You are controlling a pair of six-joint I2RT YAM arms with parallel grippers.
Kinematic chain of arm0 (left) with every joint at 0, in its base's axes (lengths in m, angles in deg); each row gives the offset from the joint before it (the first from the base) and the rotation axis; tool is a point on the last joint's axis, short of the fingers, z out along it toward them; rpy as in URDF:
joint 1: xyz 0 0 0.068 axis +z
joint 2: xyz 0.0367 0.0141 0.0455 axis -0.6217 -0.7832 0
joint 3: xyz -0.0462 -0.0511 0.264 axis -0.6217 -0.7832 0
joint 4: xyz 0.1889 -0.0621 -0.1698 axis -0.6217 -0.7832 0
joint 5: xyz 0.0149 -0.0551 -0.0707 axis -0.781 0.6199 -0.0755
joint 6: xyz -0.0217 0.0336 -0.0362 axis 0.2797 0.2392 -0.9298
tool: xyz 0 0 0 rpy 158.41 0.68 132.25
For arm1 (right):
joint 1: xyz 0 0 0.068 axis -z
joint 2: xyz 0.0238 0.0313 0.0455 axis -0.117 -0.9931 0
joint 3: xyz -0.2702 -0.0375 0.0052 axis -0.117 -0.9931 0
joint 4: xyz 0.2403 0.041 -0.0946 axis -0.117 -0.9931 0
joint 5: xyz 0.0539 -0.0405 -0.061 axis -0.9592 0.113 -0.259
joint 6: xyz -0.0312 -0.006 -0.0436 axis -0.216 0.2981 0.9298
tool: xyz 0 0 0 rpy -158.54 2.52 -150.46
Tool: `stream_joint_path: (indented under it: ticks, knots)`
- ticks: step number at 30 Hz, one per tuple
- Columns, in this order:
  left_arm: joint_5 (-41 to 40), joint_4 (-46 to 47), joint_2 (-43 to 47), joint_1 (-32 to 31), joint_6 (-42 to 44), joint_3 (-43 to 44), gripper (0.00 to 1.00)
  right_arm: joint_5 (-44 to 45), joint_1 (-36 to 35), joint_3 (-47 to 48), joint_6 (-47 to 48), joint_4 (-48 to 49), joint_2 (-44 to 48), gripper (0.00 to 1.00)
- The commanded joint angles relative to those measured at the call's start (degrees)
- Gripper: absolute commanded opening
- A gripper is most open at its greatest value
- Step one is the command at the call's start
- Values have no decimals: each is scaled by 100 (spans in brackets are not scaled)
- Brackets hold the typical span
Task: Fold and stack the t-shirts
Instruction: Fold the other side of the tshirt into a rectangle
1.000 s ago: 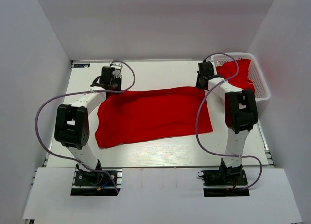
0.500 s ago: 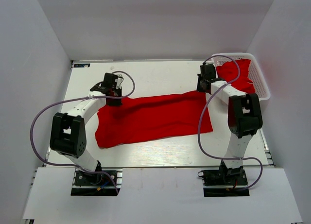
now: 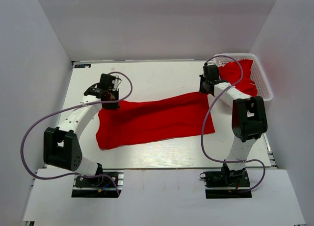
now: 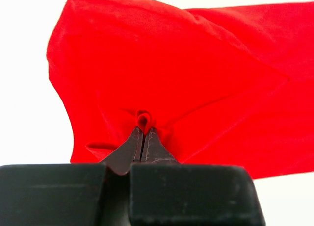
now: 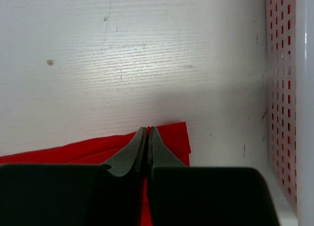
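Red t-shirt [image 3: 157, 119] on desk [image 3: 162, 76], fold just starting: left gripper [image 4: 143, 133] and right gripper [image 5: 147, 132] each pinching its far corners. Other t-shirts [image 3: 239, 73] wait in white lattice basket [image 3: 265, 86]; nothing stacked.

White table [image 3: 157, 79]. Up close in the right wrist view you can see faint grain, some scuffs and a little brown speck [image 5: 49, 62]. One red t-shirt [image 3: 152, 119] is spread across the middle, long side running left to right. Its near edge lies flat on the surface, stopping short of the table's near edge, and its two far corners are bunched up. A white lattice basket [image 3: 265, 82] sits in the far right corner with more red shirts [image 3: 241, 73] heaped inside. There's a small dark label [image 3: 82, 65] at the far left corner.
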Motion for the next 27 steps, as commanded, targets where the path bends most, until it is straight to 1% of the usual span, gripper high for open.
stream_joint_path:
  ticks: [1,11,16,20,27]
  knots:
    - [342,-338,232,-72,-40,-19,0,-14,-12,-76,86,114,344,0]
    - [887,-1005,574,-187,-295,-248,0,-31,14,-155,95,114,309,0]
    - [940,-1497,705,-292,-576,-300,0,-58,14,-164,112,105,292,0]
    - [940,-1717,768,-292,-638,-300,0,-75,14,-234,103,123,283,0]
    - [1160,-1507,768,-398,-691,-564,0,-101,14,-479,68,176,458,0]
